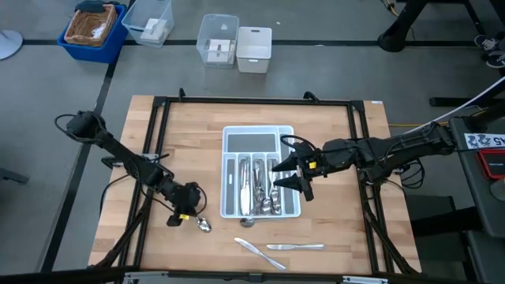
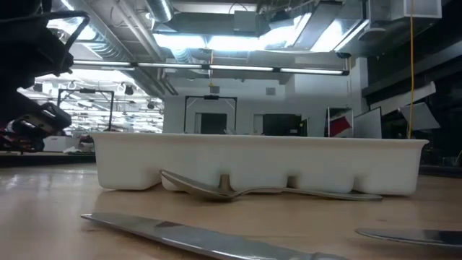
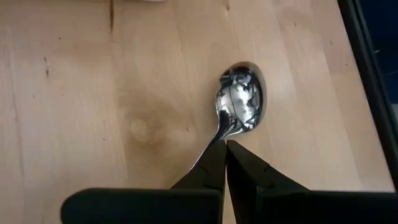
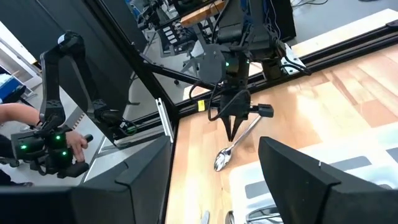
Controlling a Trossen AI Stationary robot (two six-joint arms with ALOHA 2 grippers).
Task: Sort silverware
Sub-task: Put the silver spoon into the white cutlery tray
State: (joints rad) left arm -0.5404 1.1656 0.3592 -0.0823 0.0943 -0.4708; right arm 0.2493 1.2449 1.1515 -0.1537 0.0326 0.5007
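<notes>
My left gripper [image 1: 189, 211] is low over the table's near left part, shut just above a shiny spoon [image 3: 241, 102] whose bowl [image 1: 204, 225] points toward the near edge. The white divided tray [image 1: 237, 142] holds several pieces of silverware [image 1: 260, 193] in its slots. My right gripper [image 1: 288, 175] hangs open above the tray's right side, touching nothing. Another spoon [image 2: 216, 189] leans on the tray's near wall. Two knives [image 1: 260, 252] [image 1: 297, 247] lie flat near the front edge. My left gripper is over the spoon's neck [image 3: 222, 138], just behind the bowl, with nothing between its two fingertips [image 3: 211, 163]. The fingers slant down from above [image 4: 231, 127]. The handle [image 4: 252, 124] lies along the table, passing under the fingers. The bowl [image 4: 219, 162] rests on the wood.
Black frame rails [image 1: 158, 126] run along the table's sides. Blue and clear bins [image 1: 95, 28] [image 1: 237, 43] stand on the floor beyond the far edge. A person's hand [image 4: 74, 144] shows off the table, past the left arm. Bare wood lies left of the tray.
</notes>
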